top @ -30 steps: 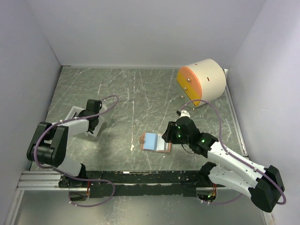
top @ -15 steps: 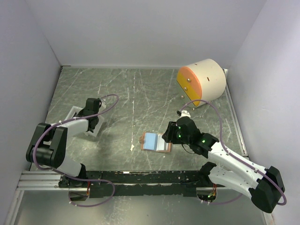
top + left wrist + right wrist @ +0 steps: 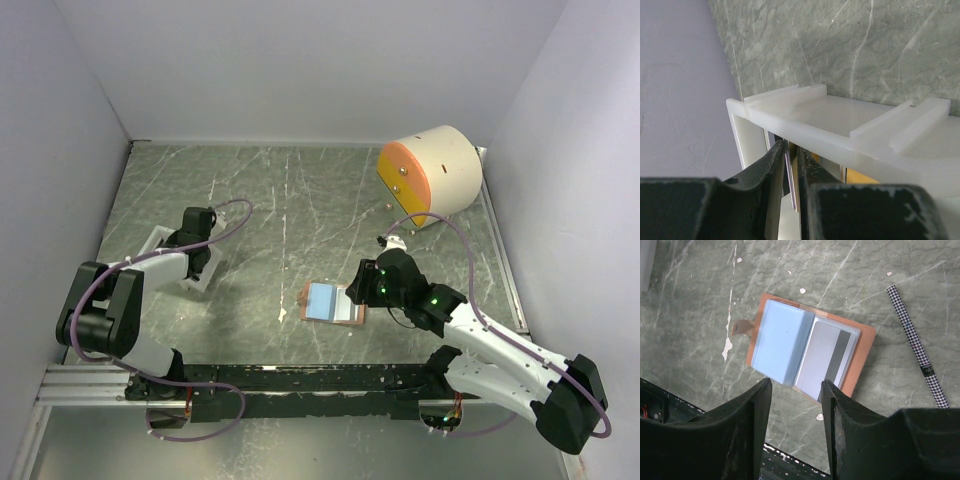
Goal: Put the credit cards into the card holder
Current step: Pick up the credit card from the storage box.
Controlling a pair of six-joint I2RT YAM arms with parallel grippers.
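The card holder (image 3: 330, 302) lies open on the table near the middle front. In the right wrist view the card holder (image 3: 866, 352) shows a light blue card (image 3: 780, 342) in its left side and a grey card with a dark stripe (image 3: 827, 360) in its right side. My right gripper (image 3: 796, 384) is open and empty, just above the holder's near edge. My left gripper (image 3: 791, 165) reaches into the white tray (image 3: 840, 120) and is shut on the thin edge of a credit card (image 3: 793, 175). An amber card (image 3: 860, 176) stands beside it in the tray.
A big cream cylinder with an orange face (image 3: 432, 172) lies at the back right. A thin black-and-white checked stick (image 3: 915, 342) lies right of the holder. White flecks dot the marble. The white tray (image 3: 160, 245) sits by the left wall.
My left gripper has shifted very slightly at the tray. The right arm and the card holder have not moved.
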